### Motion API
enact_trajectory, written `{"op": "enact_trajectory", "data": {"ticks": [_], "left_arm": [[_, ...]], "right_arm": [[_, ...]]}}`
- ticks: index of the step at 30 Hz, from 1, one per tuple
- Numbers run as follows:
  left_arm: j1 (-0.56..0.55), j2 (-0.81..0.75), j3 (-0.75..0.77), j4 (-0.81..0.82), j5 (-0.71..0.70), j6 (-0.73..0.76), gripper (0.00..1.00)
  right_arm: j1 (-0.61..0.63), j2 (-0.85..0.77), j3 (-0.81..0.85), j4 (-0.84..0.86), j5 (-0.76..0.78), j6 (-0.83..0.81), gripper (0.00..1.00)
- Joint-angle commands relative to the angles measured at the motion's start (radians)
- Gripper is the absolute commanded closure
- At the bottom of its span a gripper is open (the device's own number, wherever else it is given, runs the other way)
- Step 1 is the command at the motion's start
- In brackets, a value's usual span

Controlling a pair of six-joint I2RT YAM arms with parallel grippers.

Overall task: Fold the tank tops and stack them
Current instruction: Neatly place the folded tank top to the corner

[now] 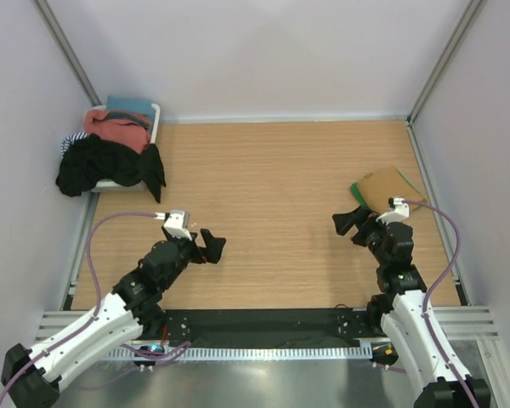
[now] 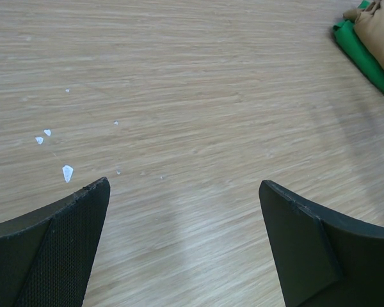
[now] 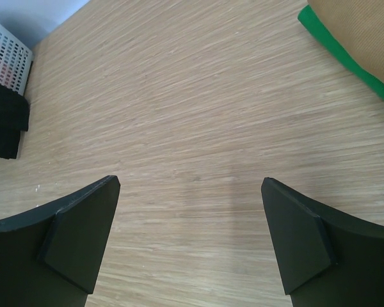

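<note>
The white basket (image 1: 155, 119) sits at the far left corner of the worktop (image 1: 272, 170), heaped with a black garment (image 1: 102, 166) and a coral one (image 1: 115, 126). Whether these are more tops cannot be told. Right of the basket and nearer the arms, the left pincer (image 1: 208, 245) hovers with its fingers spread wide, holding nothing. Farther right of the basket, the right pincer (image 1: 348, 223) is likewise spread and empty. Farthest from the basket, the tan tank top (image 1: 384, 184) lies folded flat on the green tank top (image 3: 345, 51), with only a green rim showing. Both look light, limp and apt to slide. Pinching a folded edge through all its layers seems the safest hold, since lifting a single layer would likely undo the fold.
</note>
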Motion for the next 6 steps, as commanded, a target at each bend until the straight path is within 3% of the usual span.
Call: {"op": "enact_trajectory", "data": {"ticks": [1, 6], "left_arm": [[0.001, 0.017, 0.002, 0.059, 0.005, 0.020, 0.00], [0.002, 0.029, 0.007, 0.058, -0.011, 0.019, 0.00]], "right_arm": [[0.003, -0.002, -0.003, 0.015, 0.047, 0.002, 0.00], [0.003, 0.000, 0.005, -0.005, 0.072, 0.008, 0.00]]}}
